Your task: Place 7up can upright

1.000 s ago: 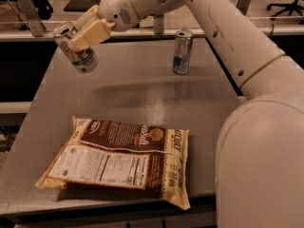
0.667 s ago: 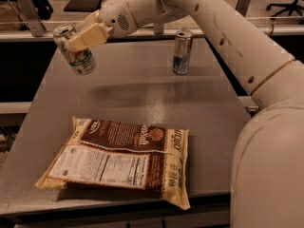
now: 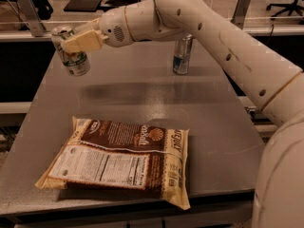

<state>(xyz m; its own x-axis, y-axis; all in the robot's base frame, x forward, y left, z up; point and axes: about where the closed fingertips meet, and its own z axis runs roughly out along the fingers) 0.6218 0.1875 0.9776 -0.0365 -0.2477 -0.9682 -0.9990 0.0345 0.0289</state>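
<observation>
while the white arm (image 3: 228,46) reaches in from the right of the frame, its gripper (image 3: 72,42) sits upper left, fingers clamped on the 7up can (image 3: 76,63). can leans a bit, silver top toward the upper left corner, over the far left corner of the grey table (image 3: 142,94); can't tell if its base touches. slim silver-and-blue can (image 3: 182,56) stands upright top centre, well apart. brown snack bag (image 3: 121,158) lies flat lower left, near the front edge.

One 7up can (image 3: 76,63) in one raised claw (image 3: 72,42), one slim can (image 3: 182,58), one bag (image 3: 121,160).
</observation>
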